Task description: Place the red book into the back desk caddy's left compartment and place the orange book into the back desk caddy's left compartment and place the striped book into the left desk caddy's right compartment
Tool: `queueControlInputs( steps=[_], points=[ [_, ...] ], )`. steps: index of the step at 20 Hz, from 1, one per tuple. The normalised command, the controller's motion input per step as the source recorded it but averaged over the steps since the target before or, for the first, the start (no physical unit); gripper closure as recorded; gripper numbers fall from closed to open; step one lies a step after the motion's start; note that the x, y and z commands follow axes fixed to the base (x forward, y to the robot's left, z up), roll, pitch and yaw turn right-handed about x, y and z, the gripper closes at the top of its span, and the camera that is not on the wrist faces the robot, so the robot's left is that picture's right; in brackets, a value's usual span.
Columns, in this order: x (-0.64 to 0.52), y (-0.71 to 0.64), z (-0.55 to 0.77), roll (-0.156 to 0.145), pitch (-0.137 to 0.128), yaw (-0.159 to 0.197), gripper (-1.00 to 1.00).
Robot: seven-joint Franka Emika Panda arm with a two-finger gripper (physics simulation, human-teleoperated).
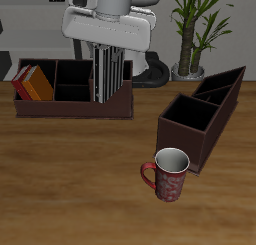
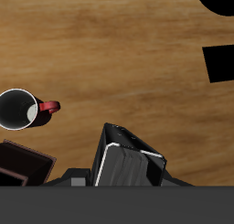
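Note:
My gripper (image 1: 108,51) is shut on the striped book (image 1: 108,77), which hangs upright with its black and pale stripes running vertically. In the exterior view it overlaps the back desk caddy (image 1: 70,107), held in the air. The wrist view shows the striped book (image 2: 123,160) end-on, close below the camera. The red book (image 1: 20,83) and the orange book (image 1: 38,84) stand side by side in an end cell of the back desk caddy. The left desk caddy (image 1: 222,97) lies diagonally, apart from the gripper, and its big square end cell (image 1: 186,117) holds nothing.
A red mug (image 1: 170,174) with a white inside stands on the table, just before the diagonal caddy; in the wrist view the mug (image 2: 18,109) sits beside a caddy corner (image 2: 23,164). A potted plant (image 1: 195,29) stands behind the table.

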Motion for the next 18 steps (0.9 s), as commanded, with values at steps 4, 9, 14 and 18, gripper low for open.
queueControlInputs(
  steps=[4,9,14,18],
  points=[
    [-0.19,0.46,0.1,0.022,0.005,-0.004,1.0],
    [-0.04,0.46,0.05,0.004,0.023,-0.014,1.0],
    [0.02,0.58,-0.1,-0.053,0.038,-0.057,1.0],
    [-0.08,0.49,-0.08,-0.047,0.036,-0.07,1.0]
  ],
)
